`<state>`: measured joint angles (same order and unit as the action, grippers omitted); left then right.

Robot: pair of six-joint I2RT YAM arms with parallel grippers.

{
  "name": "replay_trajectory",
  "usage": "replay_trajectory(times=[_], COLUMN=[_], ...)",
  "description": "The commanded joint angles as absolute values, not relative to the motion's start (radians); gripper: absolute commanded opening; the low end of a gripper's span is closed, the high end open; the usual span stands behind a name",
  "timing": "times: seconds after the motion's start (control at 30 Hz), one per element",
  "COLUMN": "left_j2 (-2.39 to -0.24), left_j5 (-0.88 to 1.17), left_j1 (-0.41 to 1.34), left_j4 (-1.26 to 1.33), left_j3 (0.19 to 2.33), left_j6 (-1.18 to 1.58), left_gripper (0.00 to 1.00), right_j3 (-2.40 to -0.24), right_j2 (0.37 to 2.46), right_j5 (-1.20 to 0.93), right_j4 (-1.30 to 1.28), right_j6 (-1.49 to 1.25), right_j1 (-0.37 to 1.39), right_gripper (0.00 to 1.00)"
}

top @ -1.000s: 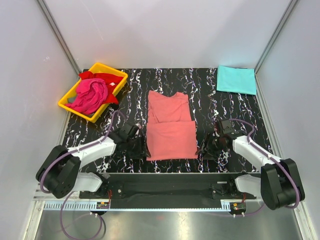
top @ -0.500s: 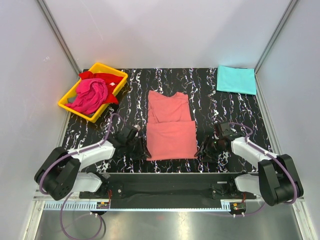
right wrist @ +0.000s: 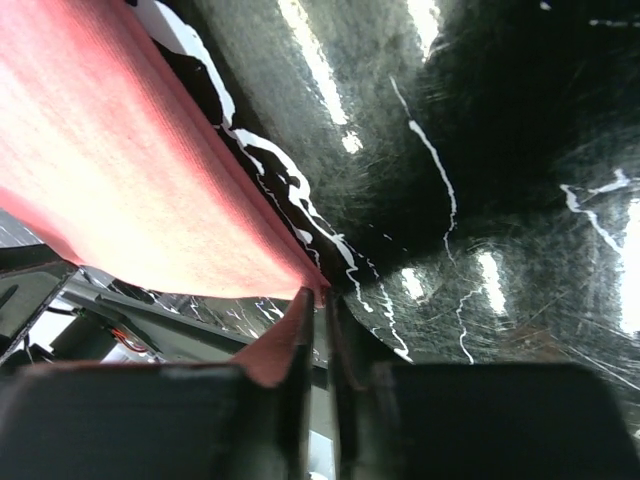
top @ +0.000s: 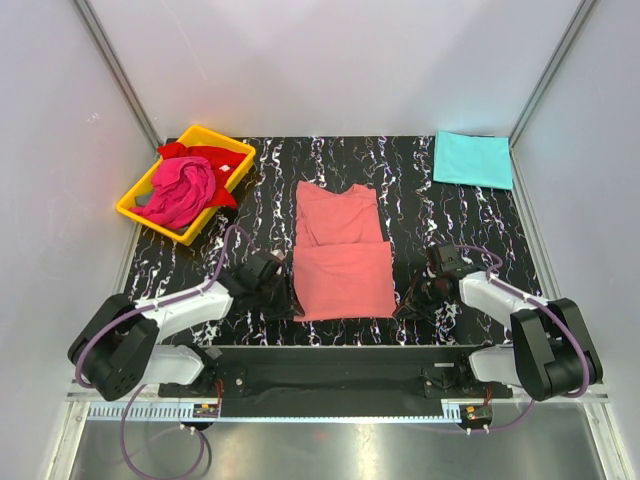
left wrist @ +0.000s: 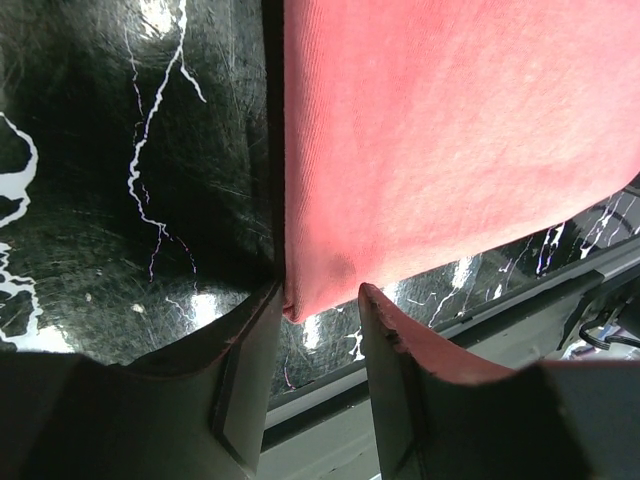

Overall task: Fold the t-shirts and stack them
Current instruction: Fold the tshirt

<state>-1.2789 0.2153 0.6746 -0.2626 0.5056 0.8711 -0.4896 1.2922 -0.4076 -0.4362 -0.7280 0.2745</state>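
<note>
Nearest the arms, the left gripper (left wrist: pixel 318 300) stands with its jaws apart, one finger on each side of the near left corner of the salmon-pink t-shirt (left wrist: pixel 450 130). The cloth sits between them but is not yet pinched. The right gripper (right wrist: pixel 320 300) has its jaws drawn almost together at the shirt's near right corner, and the cloth appears nipped at the tips.

Between the two grippers and stretching away from them, the shirt lies flat on the table (top: pixel 420 200), a narrow strip with its lower part doubled over the upper. It looks about halfway folded, with a further fold toward the collar probably next.

Far beyond the right gripper, the turquoise t-shirt (top: pixel 472 158) lies folded, so one shirt seems finished. Far beyond the left gripper and outward, the magenta t-shirt (top: pixel 182 190) and red t-shirt (top: pixel 205 155) lie crumpled in the yellow tray (top: pixel 128 207), unfolded.
</note>
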Motion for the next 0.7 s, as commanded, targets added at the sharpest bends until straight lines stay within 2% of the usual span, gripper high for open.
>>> replay_trajectory(times=[0.0, 0.03, 0.07, 0.27, 0.67], left_j2=[-1.301, -1.299, -1.293, -1.233, -1.258], left_j5=[0.083, 0.068, 0.049, -0.041, 0.129], left_j1=[0.699, 0.704, 0.71, 0.724, 0.732], left_j4=[-0.416, -0.432, -0.469, -0.555, -0.328], left_j3=[0.48, 0.488, 0.505, 0.543, 0.436], left_j6=[0.854, 0.853, 0.847, 0.836, 0.877], left_gripper=[0.45, 0.46, 0.47, 0.5, 0.51], right_j3=[-0.494, -0.494, -0.494, -0.488, -0.466], right_j2=[1.293, 1.29, 1.292, 1.281, 1.232], right_j5=[-0.359, -0.356, -0.356, -0.354, -0.347], right_j4=[-0.436, -0.436, -0.434, -0.426, -0.434], right_j6=[-0.718, -0.718, -0.718, -0.727, -0.745], right_j1=[0.285, 0.287, 0.29, 0.308, 0.337], right_gripper=[0.09, 0.02, 0.0, 0.0, 0.0])
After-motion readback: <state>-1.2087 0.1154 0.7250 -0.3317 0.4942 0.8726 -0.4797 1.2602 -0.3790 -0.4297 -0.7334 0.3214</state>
